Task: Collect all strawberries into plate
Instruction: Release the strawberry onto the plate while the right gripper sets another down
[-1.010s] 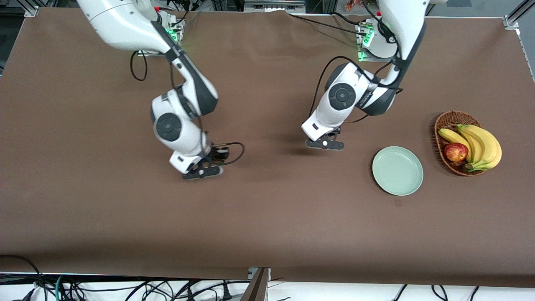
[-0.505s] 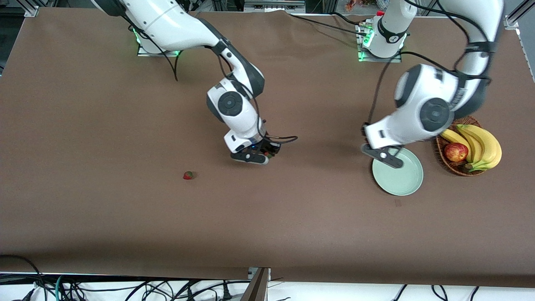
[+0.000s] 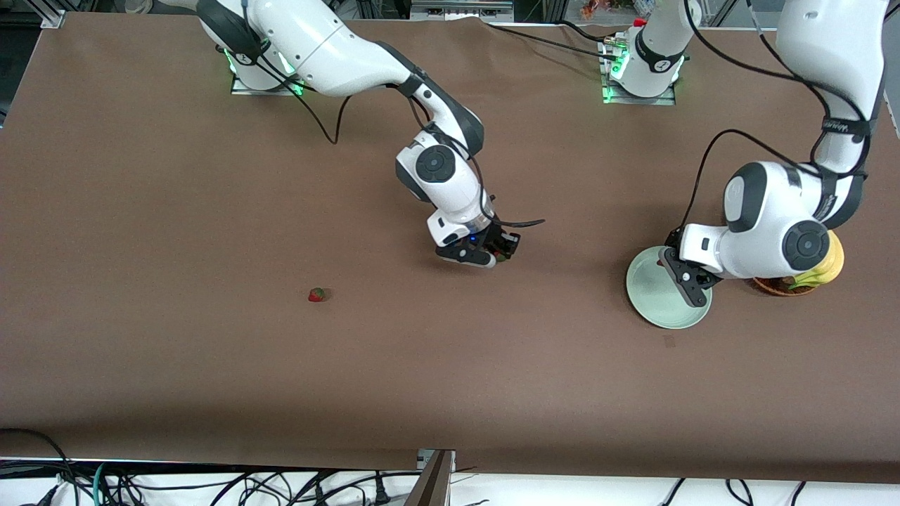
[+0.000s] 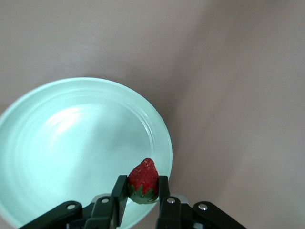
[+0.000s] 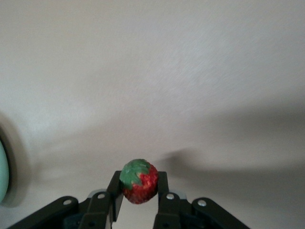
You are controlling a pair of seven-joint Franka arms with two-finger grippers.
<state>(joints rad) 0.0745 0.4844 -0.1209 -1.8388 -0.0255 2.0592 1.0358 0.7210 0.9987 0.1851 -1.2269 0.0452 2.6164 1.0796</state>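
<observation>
Front view: I read no writing anywhere.
Left gripper (image 3: 685, 281): came over the plate (image 3: 650, 299), clamping a strawberry (image 4: 143, 181).
Right gripper (image 3: 485, 254): moved mid-table toward the plate, gripping its berry (image 5: 139, 181).
Third berry (image 3: 317, 294): unmoved toward the right arm's end.
Basket (image 3: 780, 286): mostly hidden now.

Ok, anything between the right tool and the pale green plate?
Only bare brown tablecloth between the right tool and pale green round plate, front view.
</observation>
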